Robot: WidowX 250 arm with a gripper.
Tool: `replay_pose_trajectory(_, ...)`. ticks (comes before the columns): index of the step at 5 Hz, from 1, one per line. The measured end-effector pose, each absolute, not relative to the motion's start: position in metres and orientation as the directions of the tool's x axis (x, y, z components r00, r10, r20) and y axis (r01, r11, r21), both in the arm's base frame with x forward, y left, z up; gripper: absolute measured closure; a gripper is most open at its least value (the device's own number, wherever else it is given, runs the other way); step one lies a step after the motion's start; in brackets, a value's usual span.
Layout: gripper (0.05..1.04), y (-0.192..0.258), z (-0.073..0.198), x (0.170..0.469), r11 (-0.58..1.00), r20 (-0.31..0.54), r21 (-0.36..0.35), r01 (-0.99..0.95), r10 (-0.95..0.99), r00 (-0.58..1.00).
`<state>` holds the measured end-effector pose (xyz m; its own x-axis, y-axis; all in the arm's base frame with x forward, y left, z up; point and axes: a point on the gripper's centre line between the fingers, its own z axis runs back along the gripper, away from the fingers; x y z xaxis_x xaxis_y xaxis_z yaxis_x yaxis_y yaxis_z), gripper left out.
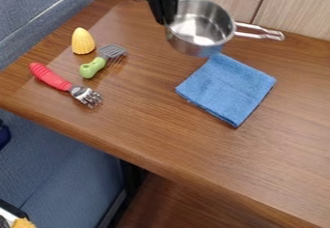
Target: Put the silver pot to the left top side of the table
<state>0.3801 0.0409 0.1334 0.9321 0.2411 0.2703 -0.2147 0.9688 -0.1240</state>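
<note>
The silver pot [199, 28] is at the top centre of the camera view, its open top facing up and its handle pointing right. My black gripper [166, 20] comes down from the top edge and is shut on the pot's left rim, which it partly covers. The pot's lower side overlaps the top corner of the blue cloth in the view; whether its base touches the table [138, 118] is hard to tell.
The folded blue cloth [226, 89] lies below the pot. Toward the left are a yellow corn piece [82, 41], a green-handled spatula [93, 67] and a red-handled fork [51, 77]. A wood panel [293, 9] borders the back right.
</note>
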Motion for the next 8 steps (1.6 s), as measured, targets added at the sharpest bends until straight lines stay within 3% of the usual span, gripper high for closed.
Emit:
replay_pose_trajectory(2, 1.014, 0.103, 0.125, 0.417, 0.948, 0.274, -0.089, -0.306, 0.319, 0.907)
replay_pose_trajectory(5, 1.014, 0.185, 0.090, 0.426, 0.887, 0.237, -0.057, -0.459, 0.458, 0.857)
replay_pose_trajectory(8, 0.997, 0.211, 0.066, 0.425, 0.853, 0.220, -0.058, -0.519, 0.518, 0.827)
